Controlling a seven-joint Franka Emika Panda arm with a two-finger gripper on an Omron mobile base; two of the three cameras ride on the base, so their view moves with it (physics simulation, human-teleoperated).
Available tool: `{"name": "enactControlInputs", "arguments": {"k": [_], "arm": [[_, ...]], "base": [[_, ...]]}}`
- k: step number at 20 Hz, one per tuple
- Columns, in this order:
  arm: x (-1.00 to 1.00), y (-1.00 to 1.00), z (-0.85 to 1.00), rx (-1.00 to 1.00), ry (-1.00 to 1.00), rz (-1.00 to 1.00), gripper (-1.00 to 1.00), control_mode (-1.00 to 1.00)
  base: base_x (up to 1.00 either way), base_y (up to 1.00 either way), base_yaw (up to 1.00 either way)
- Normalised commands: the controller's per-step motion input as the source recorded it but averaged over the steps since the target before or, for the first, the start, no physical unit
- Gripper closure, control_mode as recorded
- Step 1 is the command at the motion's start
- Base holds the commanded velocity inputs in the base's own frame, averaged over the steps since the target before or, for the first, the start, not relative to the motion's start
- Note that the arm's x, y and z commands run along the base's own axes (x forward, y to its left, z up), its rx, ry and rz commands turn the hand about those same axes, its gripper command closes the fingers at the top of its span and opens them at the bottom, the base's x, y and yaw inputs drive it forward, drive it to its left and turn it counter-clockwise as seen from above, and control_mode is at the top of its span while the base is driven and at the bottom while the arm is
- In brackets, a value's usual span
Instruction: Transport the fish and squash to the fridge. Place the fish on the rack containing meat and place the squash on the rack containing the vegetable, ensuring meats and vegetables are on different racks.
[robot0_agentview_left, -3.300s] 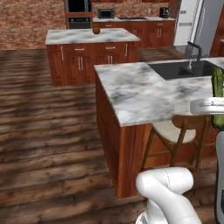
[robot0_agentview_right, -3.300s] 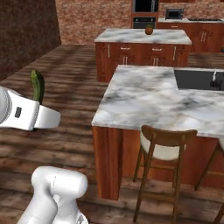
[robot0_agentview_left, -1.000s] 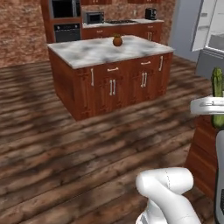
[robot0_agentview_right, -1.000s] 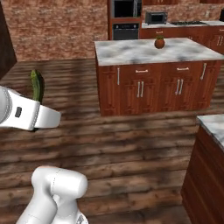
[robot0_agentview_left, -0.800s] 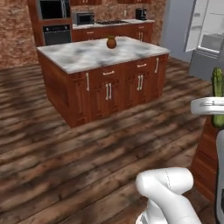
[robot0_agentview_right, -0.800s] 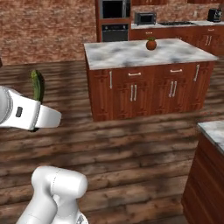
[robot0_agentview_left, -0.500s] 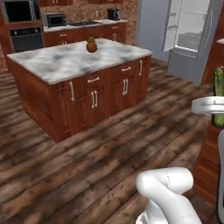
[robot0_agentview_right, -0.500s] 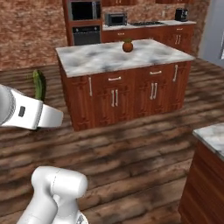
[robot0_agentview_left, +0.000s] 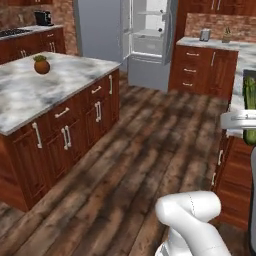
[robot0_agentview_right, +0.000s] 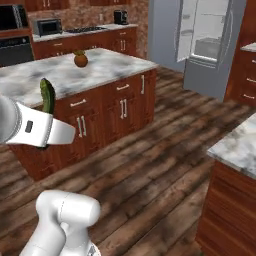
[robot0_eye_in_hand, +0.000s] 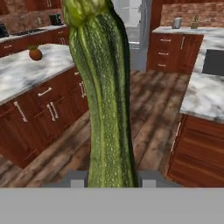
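— One thing in hand, as far as I can tell: the long, bumpy, dark olive-green squash (robot0_eye_in_hand: 105, 92). The two-finger gripper (robot0_eye_in_hand: 109, 178) has its fingers closed narrow around the squash's lower end, and it stands upright out of the grip.

— Where's it meant to go?

— Into the tall grey-silver fridge (robot0_agentview_left: 145, 37) at the far end of the kitchen. Its doors stand open and I can see a white interior with pale shelves. It's well apart from the arm, across a long stretch of dark wooden floor (robot0_agentview_left: 150, 150).

— So nothing's been put away yet?

— I'd judge the squash leg is only partway: picked up, being carried, not yet placed. The shelves are too small from here to tell what sits on them, so I can't say which rack has the vegetable or the meat.

— And the fish?

— I can't spot it anywhere. On the marble-topped wooden island (robot0_agentview_left: 55, 85) to the left there's only a small round orange-brown pot with green on top (robot0_agentview_left: 42, 65).

— What's left, then?

— Reach the fridge, set the squash on the vegetable rack, then deal with the fish, I'd guess.
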Motion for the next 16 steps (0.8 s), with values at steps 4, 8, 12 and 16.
{"name": "enactControlInputs", "arguments": {"k": [4, 8, 12, 16], "arm": [[0.0, 0.0, 0.0, 0.0, 0.0, 0.0, 1.0, 1.0], [0.0, 0.0, 0.0, 0.0, 0.0, 0.0, 1.0, 1.0], [0.0, 0.0, 0.0, 0.0, 0.0, 0.0, 1.0, 1.0], [0.0, 0.0, 0.0, 0.0, 0.0, 0.0, 1.0, 1.0]], "base": [[1.0, 0.85, -0.63], [1.0, 0.91, -0.59], [1.0, 0.99, -0.45], [1.0, 0.92, -0.3]]}}
